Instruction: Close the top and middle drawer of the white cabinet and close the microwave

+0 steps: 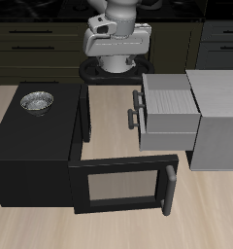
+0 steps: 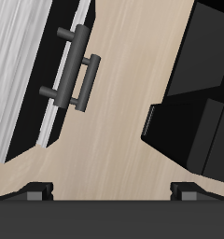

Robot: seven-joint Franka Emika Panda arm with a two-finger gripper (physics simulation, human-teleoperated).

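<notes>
The microwave (image 1: 31, 146) is a black box on the left in the exterior view; its door (image 1: 118, 185) stands swung wide open, with the bar handle (image 1: 170, 190) at the free end. The white cabinet (image 1: 217, 117) stands beside it. The top drawer (image 1: 169, 94) with a ribbed top and the middle drawer (image 1: 172, 128) under it are both pulled out toward the microwave. Their dark handles (image 2: 77, 75) show in the wrist view, as does a microwave corner (image 2: 193, 112). My gripper (image 2: 112, 191) is open and empty, high above the bare table between drawers and microwave.
A small metal bowl (image 1: 36, 100) sits on the microwave's top. Dark background cabinets (image 1: 31, 49) run along the back behind the robot's base (image 1: 114, 68). The open door spans the gap in front of the drawers.
</notes>
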